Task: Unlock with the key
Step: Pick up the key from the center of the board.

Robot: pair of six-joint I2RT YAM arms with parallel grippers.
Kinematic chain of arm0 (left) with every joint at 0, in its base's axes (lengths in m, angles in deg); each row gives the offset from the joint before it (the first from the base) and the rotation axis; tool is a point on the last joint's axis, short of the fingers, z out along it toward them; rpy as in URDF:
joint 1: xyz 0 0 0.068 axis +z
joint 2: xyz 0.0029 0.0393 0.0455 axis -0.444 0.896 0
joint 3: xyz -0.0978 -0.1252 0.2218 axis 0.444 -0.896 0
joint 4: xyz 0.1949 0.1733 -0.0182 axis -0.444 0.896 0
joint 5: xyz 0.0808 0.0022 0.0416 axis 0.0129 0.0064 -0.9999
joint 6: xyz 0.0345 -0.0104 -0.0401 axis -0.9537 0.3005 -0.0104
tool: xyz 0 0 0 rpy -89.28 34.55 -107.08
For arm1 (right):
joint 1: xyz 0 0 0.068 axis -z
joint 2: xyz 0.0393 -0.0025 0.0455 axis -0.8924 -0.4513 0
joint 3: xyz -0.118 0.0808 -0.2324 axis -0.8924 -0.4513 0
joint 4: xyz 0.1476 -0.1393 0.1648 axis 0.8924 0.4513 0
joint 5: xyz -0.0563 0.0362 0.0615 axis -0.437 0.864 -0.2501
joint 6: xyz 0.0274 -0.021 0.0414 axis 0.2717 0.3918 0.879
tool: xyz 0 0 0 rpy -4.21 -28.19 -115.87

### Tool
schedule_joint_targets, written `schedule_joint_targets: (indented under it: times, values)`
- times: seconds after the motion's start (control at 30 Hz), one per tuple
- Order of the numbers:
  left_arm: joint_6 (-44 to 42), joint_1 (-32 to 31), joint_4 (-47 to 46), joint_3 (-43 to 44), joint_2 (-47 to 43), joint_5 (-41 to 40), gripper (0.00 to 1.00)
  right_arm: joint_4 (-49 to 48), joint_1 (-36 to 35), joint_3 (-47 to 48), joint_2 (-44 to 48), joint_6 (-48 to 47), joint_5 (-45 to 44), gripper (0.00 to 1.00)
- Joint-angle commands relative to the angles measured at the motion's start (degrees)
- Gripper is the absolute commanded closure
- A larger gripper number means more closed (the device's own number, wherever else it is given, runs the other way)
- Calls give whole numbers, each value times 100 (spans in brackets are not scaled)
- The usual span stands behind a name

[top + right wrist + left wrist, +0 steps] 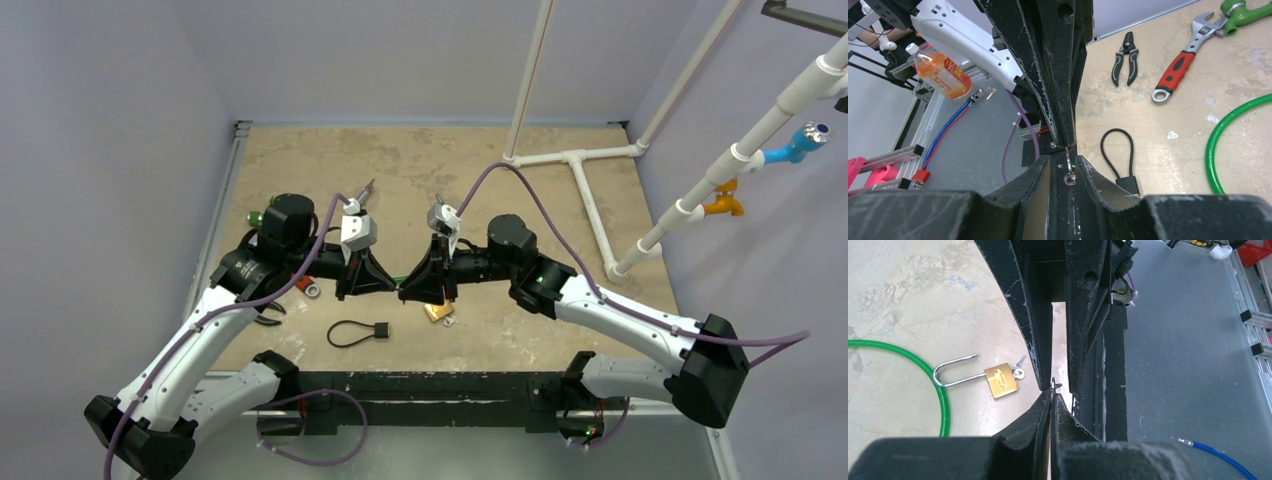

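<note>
Key [1069, 170] — small, stiff, slippery; I'd hold the bow. Left pincer [1053, 391] clamps it — right pincer [1064, 161] ajar around it.

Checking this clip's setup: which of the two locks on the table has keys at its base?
The brass padlock with the silver U-shackle: small silvery keys sit against its base. The black cable lock shows none.

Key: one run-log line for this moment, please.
left gripper: shut on key | right gripper: jaws apart, flanking key | brass padlock: lying on table, clear of both grippers
</note>
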Motion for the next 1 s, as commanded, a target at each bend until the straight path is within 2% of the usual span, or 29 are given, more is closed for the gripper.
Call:
schedule_joint_targets:
  times: [0.0,0.1,0.3,0.53,0.57,0.67,0.7,0.73,0.8,0.97]
  values:
    - [126,44,-215,272,-69,212,100,-99,51,11,53,-22,152,76]
    - [175,43,-246,282,-80,237,100,-83,60,19,35,-18,129,80]
    - [210,43,-296,278,-98,274,100,-107,69,99,-63,16,129,100]
    - [183,47,-288,198,-163,304,100,-155,128,103,39,127,155,100]
    - [161,43,-257,184,-178,246,95,-116,151,103,59,130,177,100]
    - [-152,43,28,179,-220,-4,59,261,248,124,148,79,224,100]
    - [-465,43,197,198,-233,-74,25,490,290,147,159,2,249,100]
    - [-713,47,384,197,-240,-154,10,741,341,173,167,-73,259,100]
    - [-1254,43,665,105,-259,-452,4,1184,433,179,186,-206,308,100]
    - [-2672,30,1036,-508,-194,-934,0,1578,490,-159,399,-118,215,100]
